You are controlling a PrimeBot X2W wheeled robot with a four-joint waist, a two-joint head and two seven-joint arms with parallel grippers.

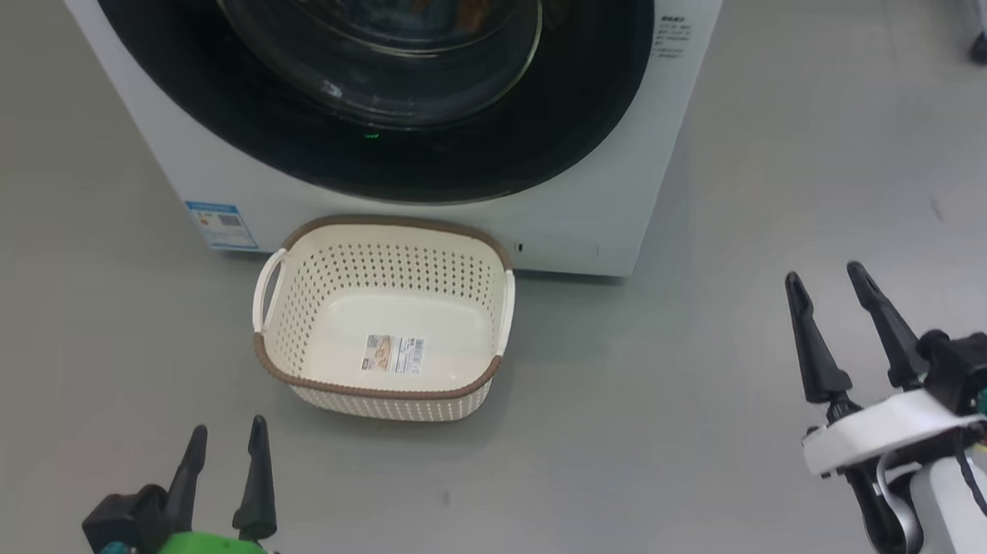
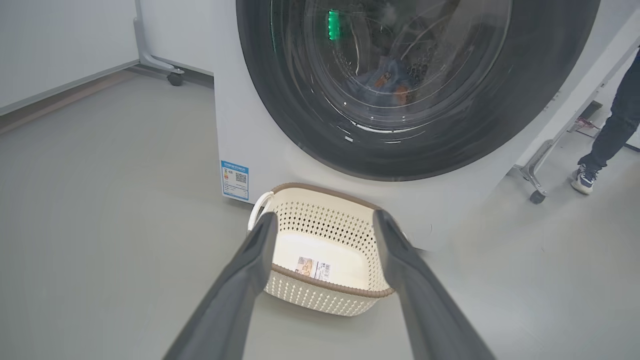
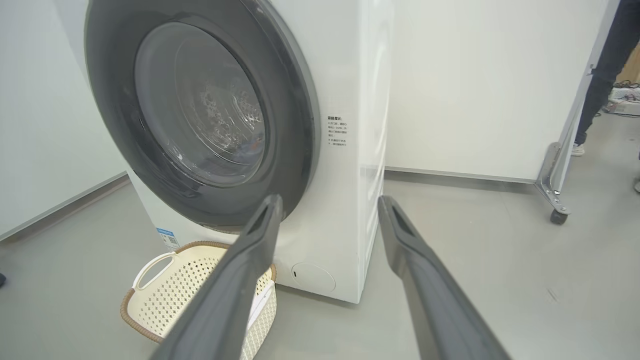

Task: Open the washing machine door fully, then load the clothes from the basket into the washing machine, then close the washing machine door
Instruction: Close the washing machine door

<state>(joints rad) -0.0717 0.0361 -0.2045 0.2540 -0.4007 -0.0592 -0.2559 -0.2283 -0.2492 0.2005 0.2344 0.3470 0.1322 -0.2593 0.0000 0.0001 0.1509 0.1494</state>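
Our left gripper (image 1: 229,426) and right gripper (image 1: 823,272) both hang with jaws spread, holding nothing, low and touching nothing. The washing machine door (image 1: 366,151) looks flush against the washing machine (image 1: 596,206), with the clothes (image 2: 382,77) behind its glass (image 1: 386,64) and the basket (image 1: 376,390) bare on the floor (image 1: 704,403) just in front. We judge closing is the step. Whether the latch caught we cannot tell, so we'd press the black rim, not the glass, squarely until it seats
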